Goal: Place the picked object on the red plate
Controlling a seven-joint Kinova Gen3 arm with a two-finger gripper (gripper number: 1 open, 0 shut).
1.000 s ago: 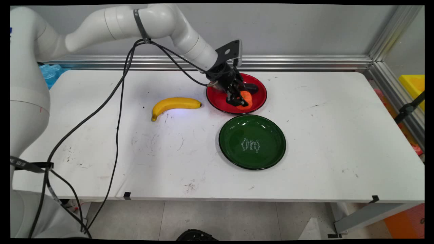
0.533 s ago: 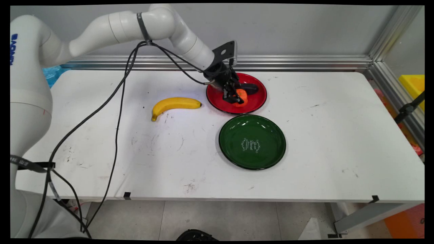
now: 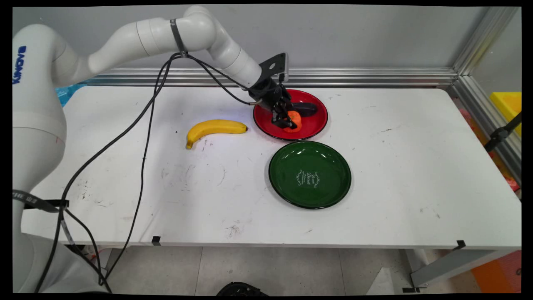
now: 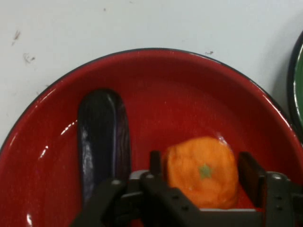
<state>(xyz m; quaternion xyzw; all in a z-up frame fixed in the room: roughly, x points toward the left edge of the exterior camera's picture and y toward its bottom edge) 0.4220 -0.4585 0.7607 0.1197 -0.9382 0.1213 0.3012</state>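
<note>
partly hidden or cut off

claw [image 4: 203, 177] linkage covers aubergine's [image 4: 102, 137] near end; green plate [image 4: 298, 85] cut by hand view's right edge; plate lettering [image 3: 308, 178] too small.

The red plate [image 4: 199, 90] looks glossy, like enamel (highlights along its wall); the aubergine [image 4: 102, 137] is shiny and smooth; the orange fruit [image 4: 203, 170] is matt and dimpled.

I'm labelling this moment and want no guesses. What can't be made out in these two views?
- Orange: main view, the pincer covers its near side; whether it rests on the red plate or is lifted is unclear.
- Orange's underside: hand view, hidden by the black linkage.
- Aubergine: hand view, lower end hidden by the linkage.
- Green plate: hand view, cut off at the right edge; its white lettering is too small to read in the main view.
</note>
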